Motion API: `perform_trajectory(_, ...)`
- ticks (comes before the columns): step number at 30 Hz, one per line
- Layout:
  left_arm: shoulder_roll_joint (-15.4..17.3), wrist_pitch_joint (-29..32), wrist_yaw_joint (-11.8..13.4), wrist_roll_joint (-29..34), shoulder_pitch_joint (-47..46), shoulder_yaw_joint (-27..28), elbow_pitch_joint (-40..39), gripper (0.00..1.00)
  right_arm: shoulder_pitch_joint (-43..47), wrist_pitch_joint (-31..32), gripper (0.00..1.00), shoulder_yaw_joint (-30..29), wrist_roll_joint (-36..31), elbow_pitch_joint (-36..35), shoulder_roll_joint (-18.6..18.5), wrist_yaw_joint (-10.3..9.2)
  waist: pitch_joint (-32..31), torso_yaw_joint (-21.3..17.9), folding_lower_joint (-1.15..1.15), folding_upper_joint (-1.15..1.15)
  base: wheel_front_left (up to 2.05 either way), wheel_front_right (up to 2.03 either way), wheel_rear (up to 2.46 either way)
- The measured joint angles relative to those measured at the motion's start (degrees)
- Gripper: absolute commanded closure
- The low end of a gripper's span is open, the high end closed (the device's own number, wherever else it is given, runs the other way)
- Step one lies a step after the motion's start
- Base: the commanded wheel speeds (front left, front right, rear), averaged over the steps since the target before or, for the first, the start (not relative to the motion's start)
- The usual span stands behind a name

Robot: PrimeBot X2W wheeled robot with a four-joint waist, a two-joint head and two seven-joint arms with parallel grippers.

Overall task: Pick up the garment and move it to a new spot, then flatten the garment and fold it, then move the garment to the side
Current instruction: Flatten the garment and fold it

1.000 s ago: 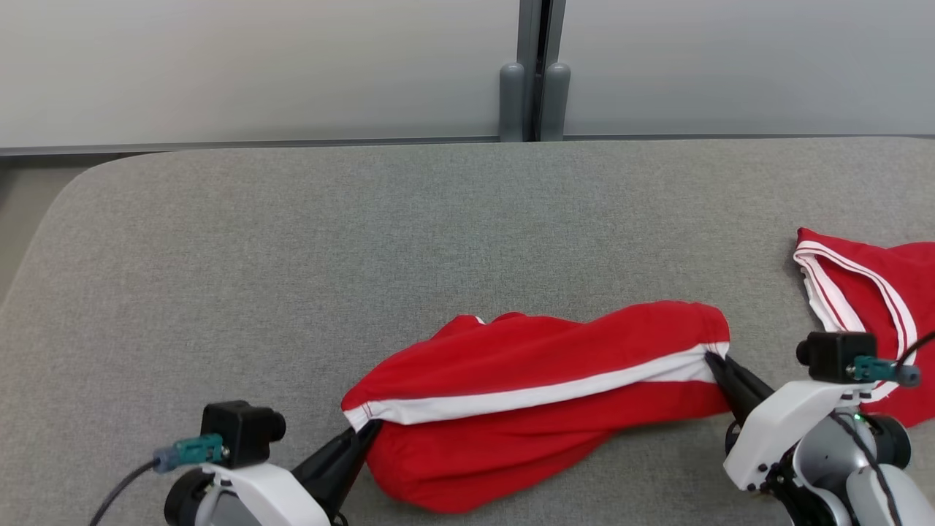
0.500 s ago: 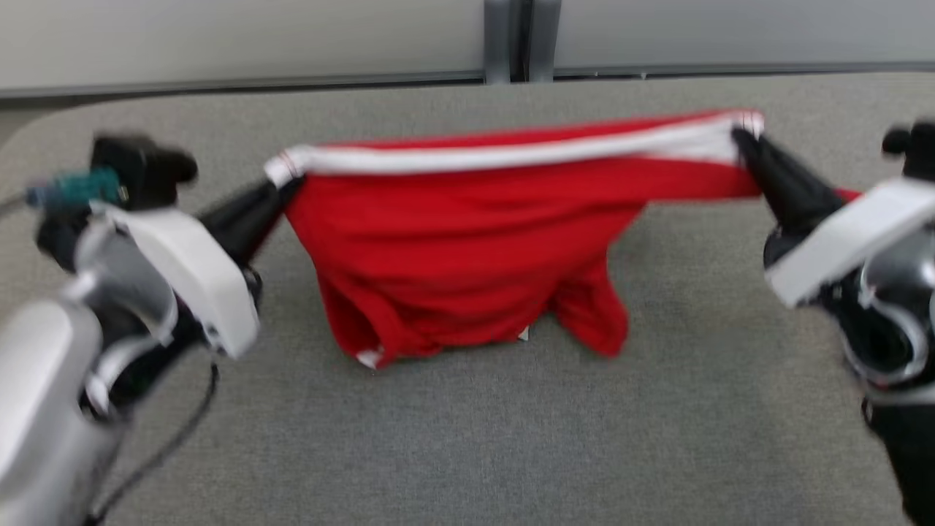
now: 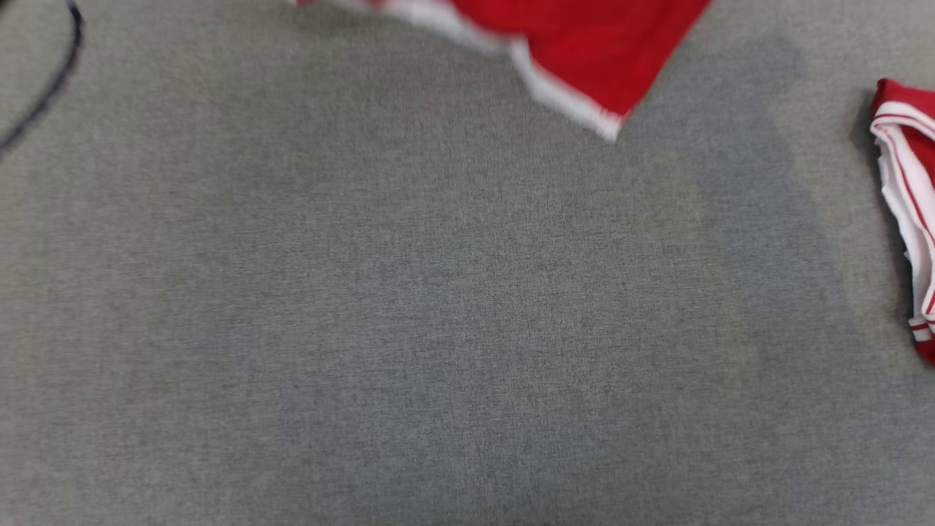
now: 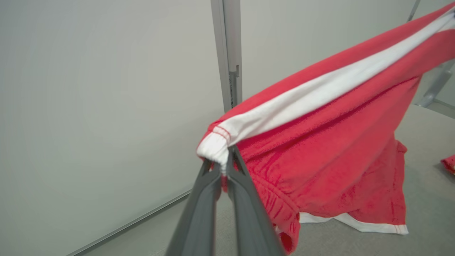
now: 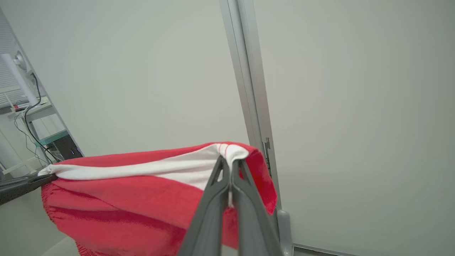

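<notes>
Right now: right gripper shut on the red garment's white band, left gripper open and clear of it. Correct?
The left gripper part is wrong. The left wrist view shows the left gripper shut on the white band of the red garment too, at one end. The right gripper is shut on the band, as you said.

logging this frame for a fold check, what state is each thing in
red garment: lifted, stretched between both grippers, lower part hanging loose
left gripper: shut on one end of the white-striped edge
right gripper: shut on the other end of that edge
other red garment: lying folded on the table, untouched
</notes>
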Motion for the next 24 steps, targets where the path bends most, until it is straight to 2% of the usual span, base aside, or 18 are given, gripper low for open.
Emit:
perform_trajectory(4,0.85,-3.50,-0.01,-1.32,-9.23,-2.11,6.54,1.00,-9.01,-3.66,1.00,3.10,1.07,4.13,-0.34,0.02,3.49,-0.70,0.00,0.00,0.00,0.00,0.00)
perform_trajectory(6,0.25,-4.99,-0.01,-2.45,-12.79,-3.50,9.29,1.00,-12.77,-5.58,1.00,4.64,1.60,5.93,-0.73,0.02,4.96,-1.02,0.00,0.00,0.00,0.00,0.00)
perform_trajectory(12,-0.04,-8.20,-0.02,-3.96,-18.97,-9.20,15.32,1.00,-19.02,-8.61,1.00,10.37,3.41,10.47,-1.38,0.02,7.52,-1.87,0.00,0.00,0.00,0.00,0.00)
perform_trajectory(18,0.31,-10.15,-0.01,-7.78,-18.97,-15.05,16.66,1.00,-18.69,-10.05,1.00,15.74,6.31,11.76,-2.20,0.02,8.71,-2.17,0.00,0.00,0.00,0.00,0.00)
perform_trajectory(24,2.43,-14.43,-0.01,-14.44,-12.12,-21.95,14.49,1.00,-12.25,-11.32,1.00,22.74,10.12,10.74,-4.19,0.01,7.15,-1.83,0.00,0.00,0.00,0.00,0.00)
